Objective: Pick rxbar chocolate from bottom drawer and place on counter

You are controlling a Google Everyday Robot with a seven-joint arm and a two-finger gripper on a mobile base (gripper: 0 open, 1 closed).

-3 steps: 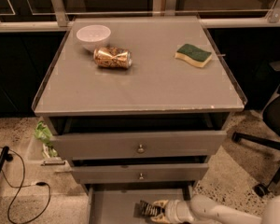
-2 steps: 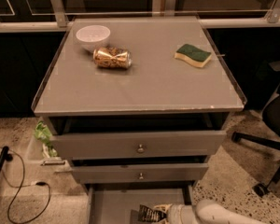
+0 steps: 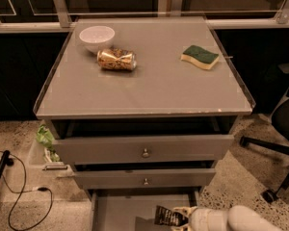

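Observation:
The rxbar chocolate [image 3: 166,216], a flat black wrapper with white lettering, is held at the tip of my gripper [image 3: 179,216] over the open bottom drawer [image 3: 115,211], at the lower edge of the camera view. The bar is tilted and looks lifted off the drawer's grey floor, with a shadow under it. My white arm [image 3: 231,219] reaches in from the lower right. The counter [image 3: 149,88] is the broad grey glossy top of the cabinet above.
On the counter stand a white bowl [image 3: 97,36], a gold can [image 3: 116,59] lying on its side, and a green-and-yellow sponge [image 3: 199,57]. Two knobbed drawers [image 3: 144,150] sit above the bottom one. An office chair base [image 3: 274,153] is at the right, cables [image 3: 19,196] at the left.
The arm has moved up and right, and the bar now rides tilted in the gripper instead of lying flat on the drawer floor.

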